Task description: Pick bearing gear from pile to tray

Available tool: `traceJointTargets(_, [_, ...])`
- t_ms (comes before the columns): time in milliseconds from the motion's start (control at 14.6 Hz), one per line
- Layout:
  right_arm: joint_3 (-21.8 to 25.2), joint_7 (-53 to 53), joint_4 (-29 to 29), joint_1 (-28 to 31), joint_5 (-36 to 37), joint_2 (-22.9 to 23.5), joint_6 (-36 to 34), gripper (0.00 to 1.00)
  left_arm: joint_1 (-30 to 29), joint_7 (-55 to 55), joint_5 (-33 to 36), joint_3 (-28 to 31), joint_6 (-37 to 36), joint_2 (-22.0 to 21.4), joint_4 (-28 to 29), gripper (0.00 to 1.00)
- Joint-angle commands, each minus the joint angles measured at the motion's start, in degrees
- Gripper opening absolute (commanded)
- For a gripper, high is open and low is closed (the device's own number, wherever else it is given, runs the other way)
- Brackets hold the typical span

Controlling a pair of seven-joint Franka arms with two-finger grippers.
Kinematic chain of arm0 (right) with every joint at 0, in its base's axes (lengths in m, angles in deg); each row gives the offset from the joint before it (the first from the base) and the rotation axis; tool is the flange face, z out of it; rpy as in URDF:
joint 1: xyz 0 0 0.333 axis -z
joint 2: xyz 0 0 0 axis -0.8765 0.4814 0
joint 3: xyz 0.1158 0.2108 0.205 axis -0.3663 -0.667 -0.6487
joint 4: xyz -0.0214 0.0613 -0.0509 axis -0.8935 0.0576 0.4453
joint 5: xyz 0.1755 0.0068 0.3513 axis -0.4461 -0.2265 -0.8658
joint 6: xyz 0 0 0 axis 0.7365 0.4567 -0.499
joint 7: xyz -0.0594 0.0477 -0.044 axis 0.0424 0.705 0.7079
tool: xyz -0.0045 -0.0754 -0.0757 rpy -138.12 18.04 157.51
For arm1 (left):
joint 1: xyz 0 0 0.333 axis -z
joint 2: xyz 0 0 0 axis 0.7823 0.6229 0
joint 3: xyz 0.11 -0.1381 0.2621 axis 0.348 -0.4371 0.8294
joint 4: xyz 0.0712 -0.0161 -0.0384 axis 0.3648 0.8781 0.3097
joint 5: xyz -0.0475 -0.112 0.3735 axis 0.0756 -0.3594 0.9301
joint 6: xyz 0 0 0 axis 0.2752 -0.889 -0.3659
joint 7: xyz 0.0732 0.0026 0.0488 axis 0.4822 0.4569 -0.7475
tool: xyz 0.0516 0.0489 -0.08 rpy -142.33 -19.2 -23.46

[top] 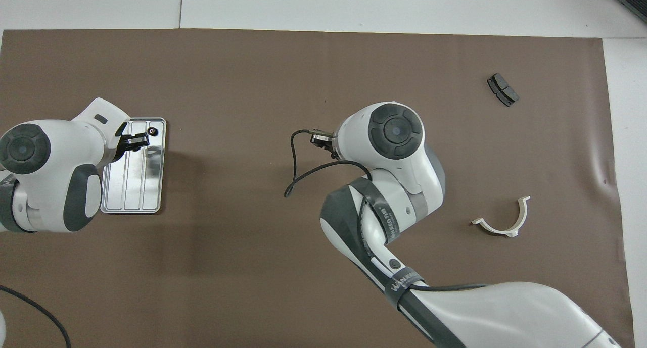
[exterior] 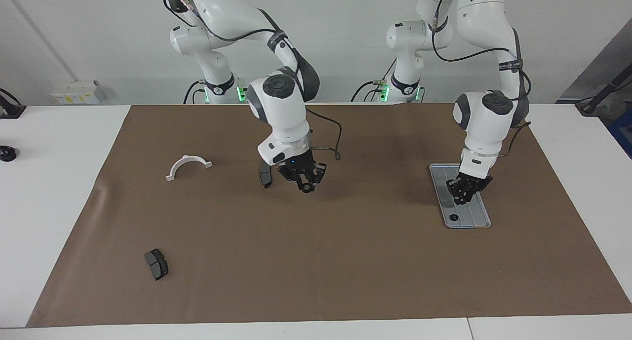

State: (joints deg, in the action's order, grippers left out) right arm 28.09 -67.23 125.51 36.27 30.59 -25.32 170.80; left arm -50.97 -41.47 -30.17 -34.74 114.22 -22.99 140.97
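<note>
The silver grooved tray (exterior: 476,216) (top: 132,186) lies at the left arm's end of the mat. One small black bearing gear (exterior: 453,216) (top: 151,131) rests on the tray's end farthest from the robots. My left gripper (exterior: 464,196) (top: 133,142) hangs low over the tray's middle, shut on a small dark gear. My right gripper (exterior: 305,184) (top: 319,138) hovers over the mat's middle with a small black round gear pinched in its tips. The pile is scattered: a dark pad (exterior: 265,174) beside the right gripper, another pad (exterior: 156,264) (top: 502,89), and a white half-ring bracket (exterior: 188,166) (top: 503,220).
A brown mat (exterior: 316,261) covers most of the white table. The right arm's body hides the middle pad in the overhead view. A loose black cable (top: 293,161) loops off the right wrist. A small black object (exterior: 7,153) sits on the bare table at the right arm's end.
</note>
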Motion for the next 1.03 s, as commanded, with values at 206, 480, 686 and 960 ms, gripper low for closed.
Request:
traceJointTargets(206, [0.2, -3.6, -5.2, -2.7, 0.2, 9.6, 6.4, 0.0, -0.9, 0.7, 0.7, -0.8, 3.6, -0.2, 4.2, 0.12])
traceJointTargets(480, [0.3, -3.7, -4.4, -3.1, 1.3, 9.7, 7.0, 0.99, -0.9, 1.0, 0.7, -0.7, 2.8, -0.4, 3.9, 0.93])
traceJointTargets(686, [0.4, -3.6, -4.4, -3.1, 5.1, 9.3, 6.2, 1.0, -0.2, 1.1, 0.7, -0.7, -0.5, -2.5, 3.1, 1.0])
traceJointTargets(960, [0.7, 0.9, -3.7, 3.4, 9.7, 4.5, 3.8, 1.0, 2.9, 0.6, 0.7, -1.1, -10.0, -5.0, -1.0, 1.0])
